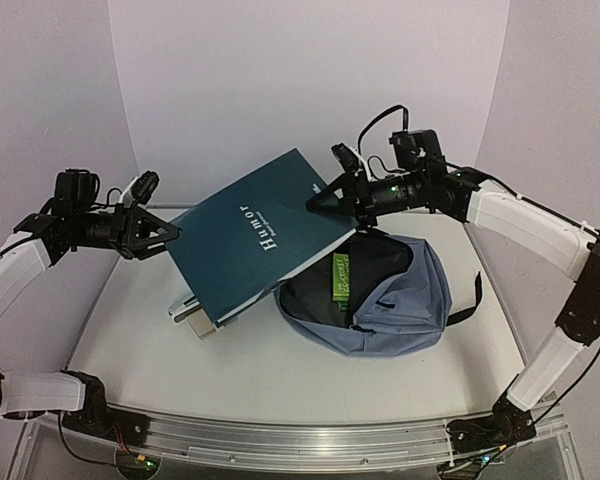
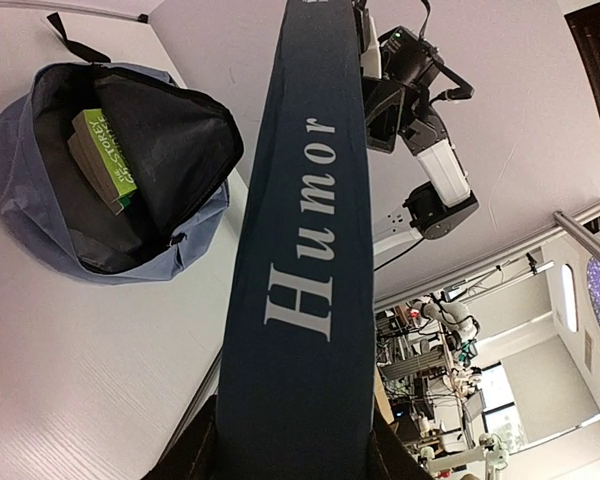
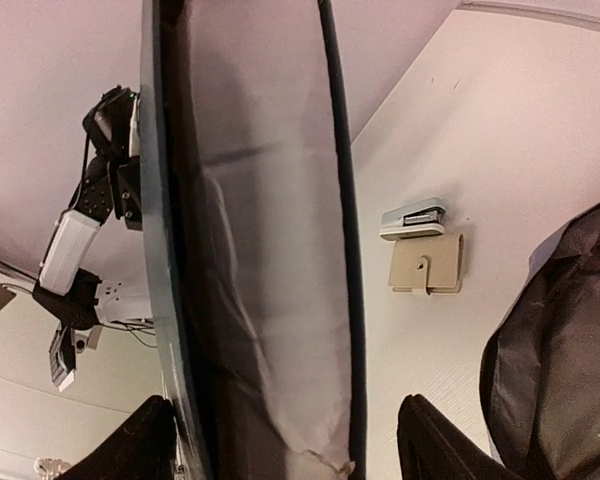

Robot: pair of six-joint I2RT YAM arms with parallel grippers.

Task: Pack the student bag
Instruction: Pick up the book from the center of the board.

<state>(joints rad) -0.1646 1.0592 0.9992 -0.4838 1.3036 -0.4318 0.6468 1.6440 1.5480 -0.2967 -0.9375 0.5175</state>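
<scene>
A large teal book titled "Humor" [image 1: 260, 235] hangs tilted above the table, held between the two arms. My left gripper [image 1: 170, 232] is shut on its spine end [image 2: 310, 300], a finger pressed on each side. My right gripper [image 1: 315, 203] straddles the opposite page edge [image 3: 260, 250]; its jaws stand open, with a gap between one finger and the cover. Below the book's right end the grey-blue student bag [image 1: 400, 305] lies on the table with its main compartment unzipped. A green book [image 1: 341, 277] stands inside it against the dark lining [image 2: 170, 130].
A grey stapler [image 3: 412, 217] and a beige snap wallet [image 3: 427, 265] lie side by side on the white table, under the book's left end [image 1: 190, 315]. The bag's black strap [image 1: 477, 300] trails to the right. White walls close the back and sides.
</scene>
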